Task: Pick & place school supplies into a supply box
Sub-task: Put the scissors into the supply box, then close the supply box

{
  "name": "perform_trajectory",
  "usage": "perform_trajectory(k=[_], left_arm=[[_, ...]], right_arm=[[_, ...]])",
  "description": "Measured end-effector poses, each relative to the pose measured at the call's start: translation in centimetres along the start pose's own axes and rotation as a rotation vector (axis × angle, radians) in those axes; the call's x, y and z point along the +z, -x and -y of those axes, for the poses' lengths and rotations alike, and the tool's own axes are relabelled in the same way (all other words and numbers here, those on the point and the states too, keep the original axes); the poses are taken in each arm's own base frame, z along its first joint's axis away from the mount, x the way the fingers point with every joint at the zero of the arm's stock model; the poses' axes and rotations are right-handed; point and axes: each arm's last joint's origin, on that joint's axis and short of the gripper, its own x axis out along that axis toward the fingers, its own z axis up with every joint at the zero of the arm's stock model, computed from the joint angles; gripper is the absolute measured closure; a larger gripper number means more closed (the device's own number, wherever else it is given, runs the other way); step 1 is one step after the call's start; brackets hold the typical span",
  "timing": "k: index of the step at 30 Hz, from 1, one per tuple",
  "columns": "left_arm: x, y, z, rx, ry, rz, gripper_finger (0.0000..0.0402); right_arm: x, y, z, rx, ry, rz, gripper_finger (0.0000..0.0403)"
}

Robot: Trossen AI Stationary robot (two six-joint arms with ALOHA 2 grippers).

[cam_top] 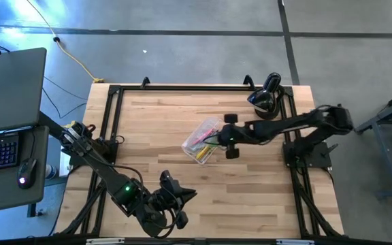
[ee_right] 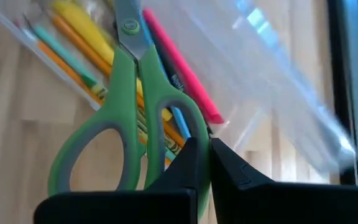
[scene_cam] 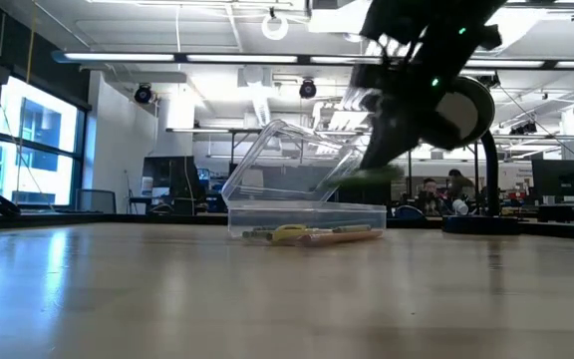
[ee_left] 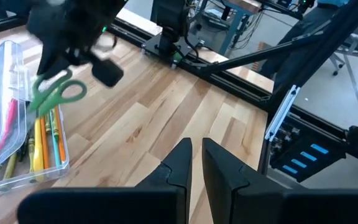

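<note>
Scissors hang from my right gripper, its fingers pinched tight on one green handle loop so the blades point down toward the box, which I judge lines them up for a drop among the pens already lying inside. I count one pair of scissors, one clear box mid-table with its lid tipped up, and maybe six pens, though overlap blurs that; my left gripper waits nearly closed and empty near the table's front edge.
</note>
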Motion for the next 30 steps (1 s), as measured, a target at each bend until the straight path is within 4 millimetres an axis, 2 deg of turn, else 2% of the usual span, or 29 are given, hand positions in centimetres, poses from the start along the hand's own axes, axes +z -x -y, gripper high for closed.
perform_trajectory(k=[4, 13, 16, 21, 30], left_arm=[[0.0, 0.0, 0.0, -0.004, 0.000, -0.004, 0.0334], [-0.1, 0.0, -0.1, -0.003, -0.010, -0.018, 0.0335], [-0.2, 0.0, -0.1, -0.010, -0.017, -0.037, 0.0334], [-0.3, 0.0, -0.1, -0.022, -0.019, -0.055, 0.0334], [-0.3, 0.0, -0.1, -0.020, -0.022, -0.057, 0.0334]], right_arm=[[0.9, -2.2, -0.5, -0.003, 0.085, -0.043, 0.0403], [4.6, -4.1, 1.0, 0.065, 0.084, 0.053, 0.0399], [4.8, -4.7, 1.5, 0.107, 0.063, 0.070, 0.0399], [4.7, -5.8, 1.7, 0.074, 0.053, 0.056, 0.0390], [4.8, -6.2, 2.2, -0.076, 0.039, 0.035, 0.0332]])
